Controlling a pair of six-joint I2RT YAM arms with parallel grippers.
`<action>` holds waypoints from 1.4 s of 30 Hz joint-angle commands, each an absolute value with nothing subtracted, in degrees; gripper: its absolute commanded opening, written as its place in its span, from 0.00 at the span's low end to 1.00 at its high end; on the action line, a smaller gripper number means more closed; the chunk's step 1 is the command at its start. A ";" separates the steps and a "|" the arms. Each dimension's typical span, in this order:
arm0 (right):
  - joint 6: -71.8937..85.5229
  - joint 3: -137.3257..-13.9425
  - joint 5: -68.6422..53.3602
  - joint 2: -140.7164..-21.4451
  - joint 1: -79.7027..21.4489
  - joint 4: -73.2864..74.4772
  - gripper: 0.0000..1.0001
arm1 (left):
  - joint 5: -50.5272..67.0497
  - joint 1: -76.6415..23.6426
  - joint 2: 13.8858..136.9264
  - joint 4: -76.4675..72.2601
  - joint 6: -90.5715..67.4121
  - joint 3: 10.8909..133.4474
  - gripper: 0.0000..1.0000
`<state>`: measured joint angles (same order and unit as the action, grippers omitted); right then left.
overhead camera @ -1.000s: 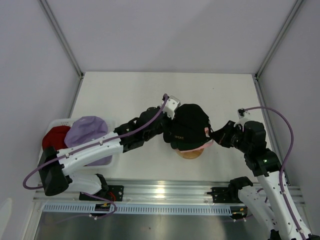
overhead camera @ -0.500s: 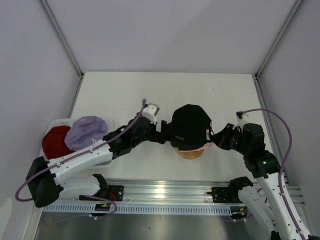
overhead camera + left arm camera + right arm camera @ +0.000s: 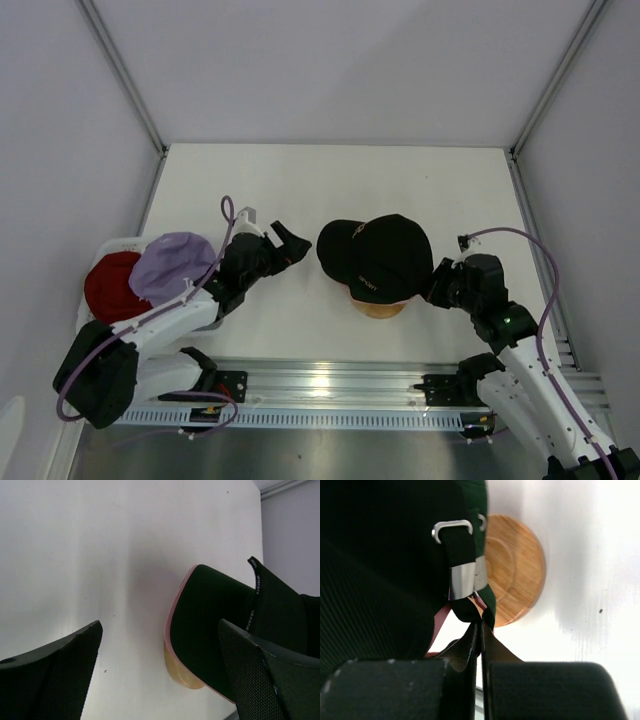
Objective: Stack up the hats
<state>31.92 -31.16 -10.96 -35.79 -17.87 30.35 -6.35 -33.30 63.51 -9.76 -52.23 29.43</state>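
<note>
A black hat (image 3: 385, 258) with a gold emblem tops the stack on the round wooden stand (image 3: 378, 308), its brim pointing left. A pink hat's rim (image 3: 172, 605) shows beneath it. My left gripper (image 3: 292, 243) is open and empty, left of the stack and apart from it; its mesh fingers (image 3: 60, 670) frame the brim. My right gripper (image 3: 440, 283) is at the stack's right side, shut (image 3: 481, 625), tips touching the black back strap (image 3: 462, 577) beside a dark green edge (image 3: 487, 595). Whether fabric is pinched I cannot tell.
A lavender hat (image 3: 175, 262) and a red hat (image 3: 108, 280) lie in the white basket (image 3: 112, 243) at the left table edge. The stand's wooden base (image 3: 515, 570) rests on the white table. Grey walls surround the table on three sides.
My left gripper opened, let go of the black hat and drew back to the left. The hat settled on the stack with its brim swung left. The right gripper stayed at the strap.
</note>
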 commanded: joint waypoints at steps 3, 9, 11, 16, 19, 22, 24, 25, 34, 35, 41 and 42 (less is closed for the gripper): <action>31.99 -29.45 -5.36 -35.07 -18.46 30.24 0.00 | 4.29 -31.64 71.27 -29.86 -59.15 31.64 1.00; 32.17 -28.91 -4.93 -35.51 -18.72 29.97 0.00 | 10.46 -30.41 77.52 -37.27 -59.33 34.63 1.00; 32.08 -28.92 -4.83 -35.51 -18.81 29.97 0.00 | 9.94 -30.32 76.91 -35.17 -58.54 35.51 0.99; 32.17 -28.74 -4.92 -36.03 -18.72 29.71 0.00 | 2.55 -29.27 71.55 -27.16 -54.25 35.60 1.00; 31.91 -29.00 -4.83 -36.47 -18.81 29.44 0.00 | 8.06 -28.74 69.70 -34.08 -49.77 34.45 0.99; 31.47 -29.27 -4.83 -37.26 -18.72 29.27 0.00 | 18.32 -28.83 72.58 -38.66 -47.03 36.73 0.98; 31.29 -29.18 -4.75 -37.88 -18.81 28.65 0.00 | 22.92 -29.27 75.22 -43.40 -46.76 37.35 0.97; 31.29 -29.01 -4.66 -38.05 -18.81 28.13 0.00 | 26.85 -29.79 78.28 -45.25 -47.63 37.27 0.96; 30.67 -29.79 -3.87 -38.94 -18.81 28.47 0.00 | 32.88 -32.34 87.37 -55.28 -53.26 37.80 0.62; 30.76 -29.71 -3.61 -38.76 -18.81 28.48 0.00 | 31.13 -32.34 86.32 -54.50 -52.91 37.62 0.41; 31.46 -29.71 -2.20 -39.46 -18.81 28.74 0.00 | 20.49 -32.26 79.90 -40.36 -46.42 36.65 0.01; 31.55 -29.79 -2.02 -39.64 -18.81 28.91 0.00 | 18.39 -32.17 78.07 -38.69 -44.41 36.74 0.01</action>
<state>32.10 -29.23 -4.71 -38.92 -18.59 27.16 27.44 -32.93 80.25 -47.40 -53.89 36.86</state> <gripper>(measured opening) 0.010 0.045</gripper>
